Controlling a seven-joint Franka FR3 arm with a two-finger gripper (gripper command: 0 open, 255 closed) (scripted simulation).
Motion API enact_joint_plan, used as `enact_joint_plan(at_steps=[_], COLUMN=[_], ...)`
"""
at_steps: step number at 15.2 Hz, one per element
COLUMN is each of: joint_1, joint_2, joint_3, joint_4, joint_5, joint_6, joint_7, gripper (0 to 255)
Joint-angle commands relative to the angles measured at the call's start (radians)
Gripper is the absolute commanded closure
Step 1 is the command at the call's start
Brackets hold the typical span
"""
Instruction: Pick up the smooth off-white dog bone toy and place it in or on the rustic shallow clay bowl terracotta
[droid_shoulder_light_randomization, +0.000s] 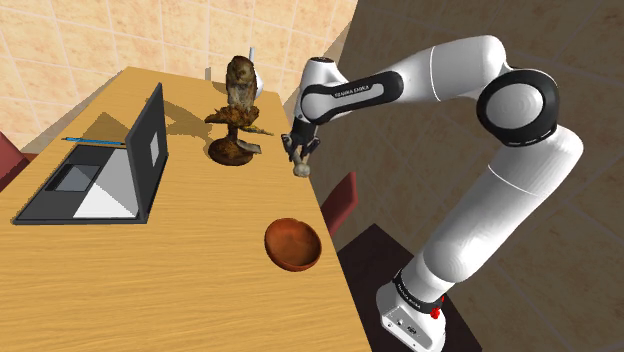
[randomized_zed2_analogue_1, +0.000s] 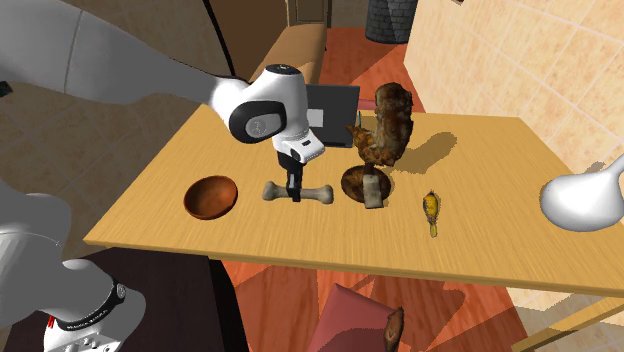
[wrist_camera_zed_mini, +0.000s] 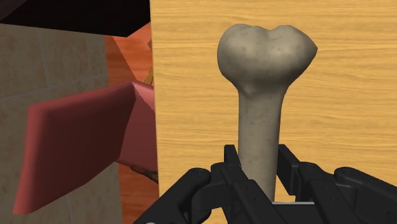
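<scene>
Probably stiff, light and rather slick, the bone toy (wrist_camera_zed_mini: 259, 127) sits clamped mid-shaft in the jaws, low at the tabletop (randomized_zed2_analogue_1: 300, 238) near the bowl (droid_shoulder_light_randomization: 292, 262), a balanced hold between its knobs.

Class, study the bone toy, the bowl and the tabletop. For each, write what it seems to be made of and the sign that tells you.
Bone toy: off-white, matte, faintly speckled; looks like bone or hard rubber, unclear which.
Bowl: reddish-brown, dull, unglazed-looking; probably clay.
Tabletop: light wood, shown by fine grain lines; smooth finish.
</scene>
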Motion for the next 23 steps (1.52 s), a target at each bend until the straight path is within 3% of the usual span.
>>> enact_joint_plan(at_steps=[1, 3, 11, 23], joint_1=[0.000, 0.000, 0.073, 0.234], joint_2=[-0.013, -0.019, -0.232, -0.502], joint_3=[0.000, 0.000, 0.074, 0.228], joint_4=[0.013, 0.020, -0.216, -0.438], joint_5=[0.003, 0.005, 0.050, 0.187], joint_6=[-0.026, -0.039, -0.019, -0.064], joint_7=[-0.003, -0.005, 0.115, 0.322], gripper=[255, 255, 255, 255])
